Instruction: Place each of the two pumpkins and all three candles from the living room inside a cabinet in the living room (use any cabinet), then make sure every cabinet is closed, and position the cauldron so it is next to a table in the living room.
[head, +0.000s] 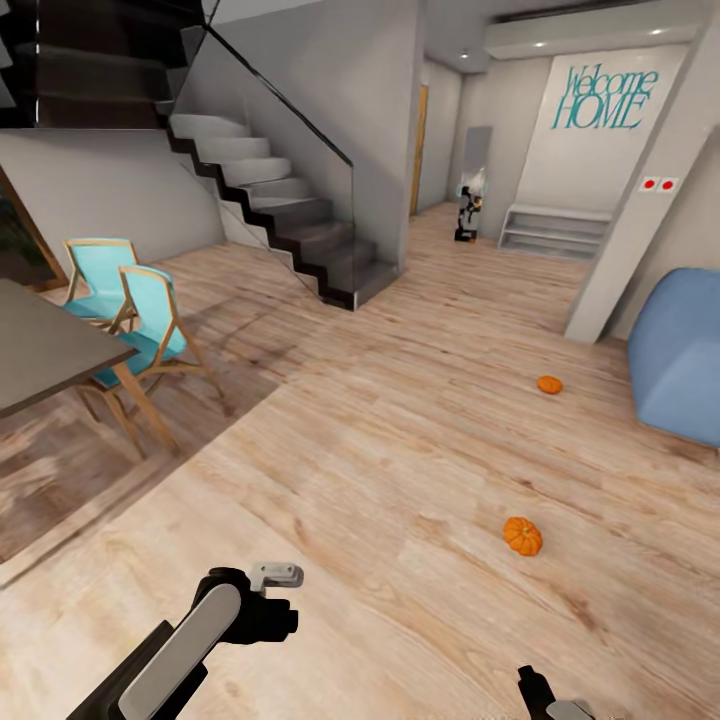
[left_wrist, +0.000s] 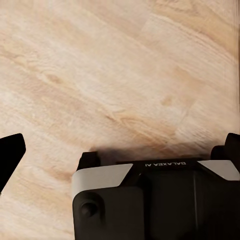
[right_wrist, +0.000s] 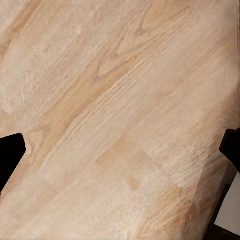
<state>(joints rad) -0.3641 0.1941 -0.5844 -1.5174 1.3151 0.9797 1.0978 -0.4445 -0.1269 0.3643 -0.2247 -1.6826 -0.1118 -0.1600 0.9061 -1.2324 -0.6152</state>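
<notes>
Two small round orange pumpkins are lying on the light wood-plank floor (head: 400, 480): the nearer pumpkin (head: 522, 536) at lower right of the frame, the farther pumpkin (head: 549, 384) at right centre, near a blue sofa (head: 680, 360). The left gripper (left_wrist: 120, 150) and right gripper (right_wrist: 120, 150) are hanging open and empty over the floor.

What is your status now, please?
Both jaws open, empty. Near pumpkin and far pumpkin on the floor. Path to them clear.

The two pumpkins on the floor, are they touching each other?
Apart. The head view shows the near pumpkin and the far pumpkin separated by a wide stretch of bare floor.
</notes>
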